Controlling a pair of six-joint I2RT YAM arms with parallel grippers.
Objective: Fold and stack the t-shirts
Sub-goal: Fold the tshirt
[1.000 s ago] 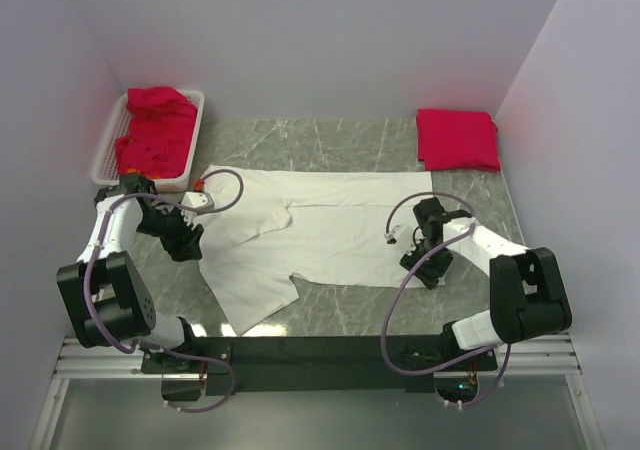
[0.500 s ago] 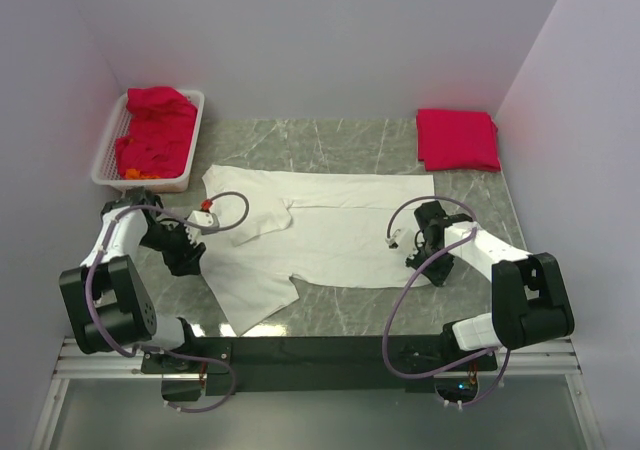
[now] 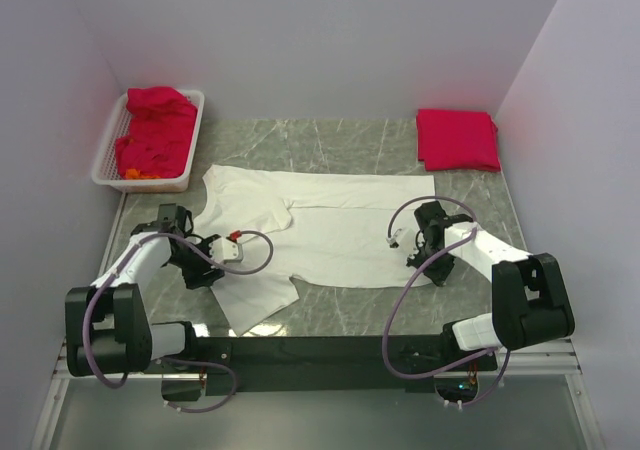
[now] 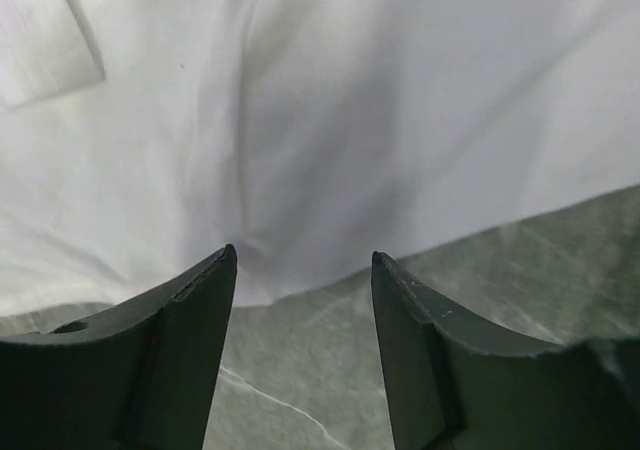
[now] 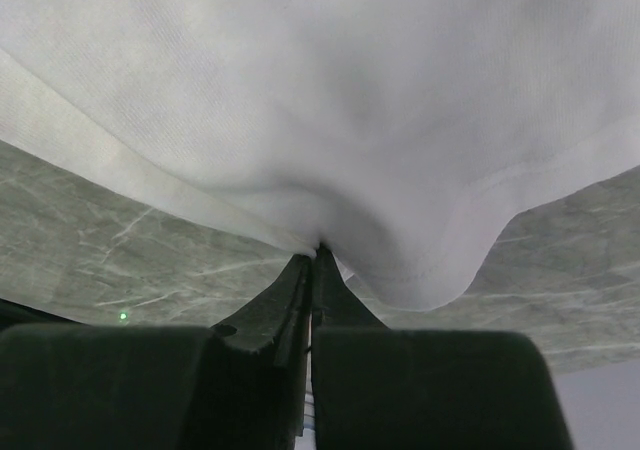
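Note:
A white t-shirt (image 3: 330, 232) lies spread flat on the marble table, sleeves to the left and hem to the right. My left gripper (image 3: 203, 264) is open at the shirt's left side. In the left wrist view its fingertips (image 4: 302, 258) straddle the cloth's edge (image 4: 350, 100) with nothing between them. My right gripper (image 3: 419, 257) is shut on the near right corner of the hem. The right wrist view shows the white fabric (image 5: 330, 90) pinched and puckered at the closed tips (image 5: 318, 250).
A folded red t-shirt (image 3: 457, 138) lies at the back right corner. A white basket (image 3: 140, 183) at the back left holds crumpled red shirts (image 3: 155, 130). Walls close in the left, right and back sides.
The right gripper has shut on the shirt's hem. The left arm has swung nearer and rightward along the shirt's left edge, its gripper still open.

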